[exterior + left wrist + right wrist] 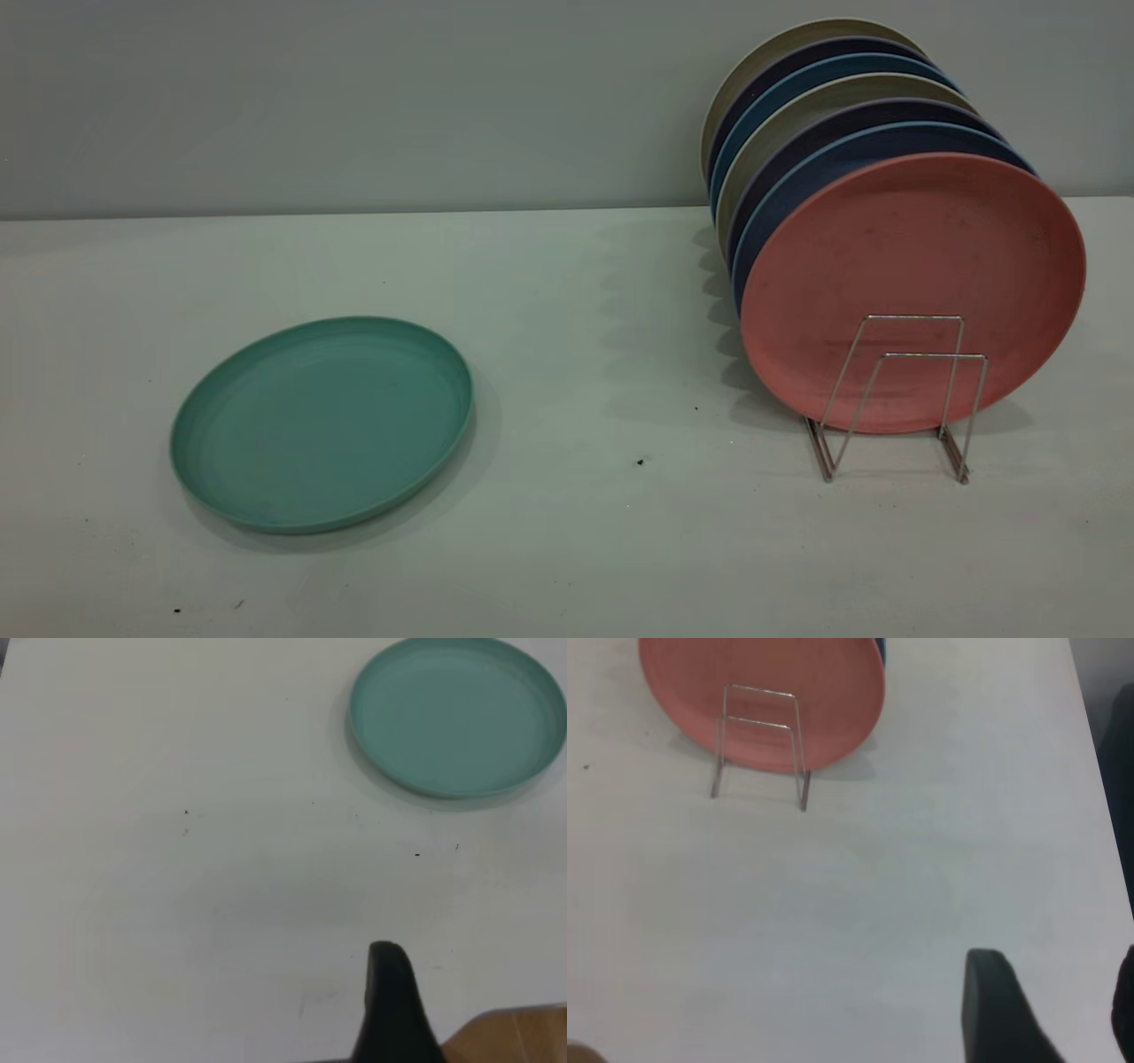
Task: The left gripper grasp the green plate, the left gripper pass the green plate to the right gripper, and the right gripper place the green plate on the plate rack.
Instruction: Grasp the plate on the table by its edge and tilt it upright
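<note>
The green plate (323,424) lies flat on the white table at the left; it also shows in the left wrist view (456,718). The plate rack (935,356) stands at the right, and its two front wire loops hold nothing. It also shows in the right wrist view (804,788). Neither gripper shows in the exterior view. My left gripper (483,979) hovers over bare table well away from the green plate, with one finger (390,1001) showing and nothing against it. My right gripper (1056,957) is open and empty over bare table, well short of the rack.
A salmon-pink plate (912,266) stands upright in the rack, with several blue, dark and beige plates (824,97) behind it. The pink plate also shows in the right wrist view (762,665). A wooden table edge (514,1036) lies beside the left gripper. A grey wall closes the back.
</note>
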`<state>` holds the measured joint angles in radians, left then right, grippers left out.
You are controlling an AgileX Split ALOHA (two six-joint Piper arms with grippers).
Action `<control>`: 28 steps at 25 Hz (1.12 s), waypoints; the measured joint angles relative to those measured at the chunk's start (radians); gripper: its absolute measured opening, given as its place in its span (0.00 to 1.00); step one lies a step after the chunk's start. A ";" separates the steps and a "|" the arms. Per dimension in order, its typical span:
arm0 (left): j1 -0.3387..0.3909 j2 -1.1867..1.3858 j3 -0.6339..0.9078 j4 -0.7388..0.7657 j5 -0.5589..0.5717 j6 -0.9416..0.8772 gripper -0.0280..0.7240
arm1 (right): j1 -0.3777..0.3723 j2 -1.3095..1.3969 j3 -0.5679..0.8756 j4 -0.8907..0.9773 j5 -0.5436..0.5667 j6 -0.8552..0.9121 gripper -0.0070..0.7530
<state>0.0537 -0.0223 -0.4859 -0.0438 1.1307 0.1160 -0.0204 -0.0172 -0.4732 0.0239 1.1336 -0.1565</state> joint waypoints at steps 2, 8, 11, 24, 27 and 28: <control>0.000 0.000 0.000 0.000 0.000 0.000 0.73 | 0.000 0.000 0.000 0.000 0.000 0.000 0.45; 0.000 0.000 0.000 0.000 0.000 0.000 0.73 | 0.000 0.000 0.000 0.000 0.000 0.000 0.45; 0.000 0.000 0.000 0.000 0.000 -0.001 0.73 | 0.000 0.000 0.000 0.000 0.000 0.000 0.45; 0.000 0.000 0.000 0.000 0.000 -0.001 0.73 | 0.000 0.000 0.000 0.000 0.000 0.000 0.45; 0.000 0.000 0.000 0.000 0.000 -0.001 0.73 | 0.000 0.000 0.000 0.000 0.000 0.000 0.45; 0.000 0.000 0.000 0.000 0.000 -0.001 0.73 | 0.000 0.000 0.000 0.000 0.000 0.000 0.45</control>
<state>0.0537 -0.0223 -0.4859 -0.0438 1.1307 0.1151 -0.0204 -0.0172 -0.4732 0.0239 1.1336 -0.1565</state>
